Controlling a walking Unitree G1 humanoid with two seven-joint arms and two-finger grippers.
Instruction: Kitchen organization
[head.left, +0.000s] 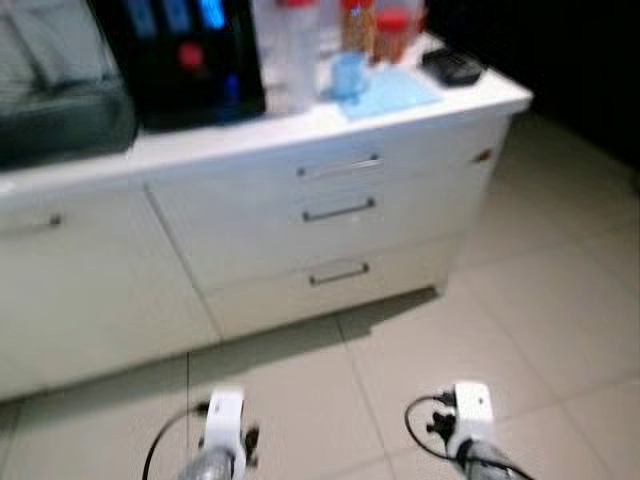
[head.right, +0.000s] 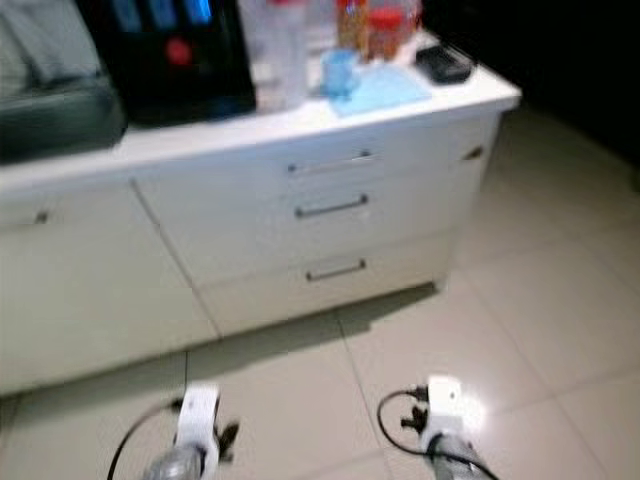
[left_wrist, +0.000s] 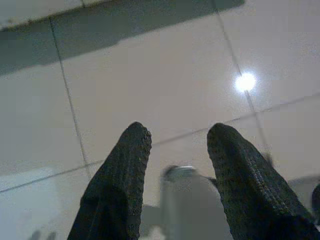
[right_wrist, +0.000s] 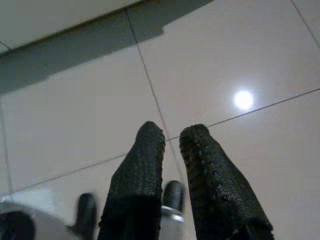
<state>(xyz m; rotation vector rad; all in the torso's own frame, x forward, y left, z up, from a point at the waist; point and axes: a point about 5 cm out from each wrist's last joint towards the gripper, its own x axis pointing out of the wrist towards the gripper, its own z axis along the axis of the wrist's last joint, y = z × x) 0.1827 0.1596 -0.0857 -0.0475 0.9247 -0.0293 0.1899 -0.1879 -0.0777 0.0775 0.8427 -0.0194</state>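
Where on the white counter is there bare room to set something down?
The counter has a bare strip along its front edge, between the black appliance and the drawers below. The far-right end is crowded: clear container, blue cup on a blue mat, jars, dark object.

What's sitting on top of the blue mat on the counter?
A blue cup stands on the blue mat, at its back corner. Red-lidded jars are behind it; whether they rest on the mat cannot be told through the blur.

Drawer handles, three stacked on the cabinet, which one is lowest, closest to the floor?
The bottom handle, just above the floor tiles; the middle handle and top handle sit higher, nearer the counter.
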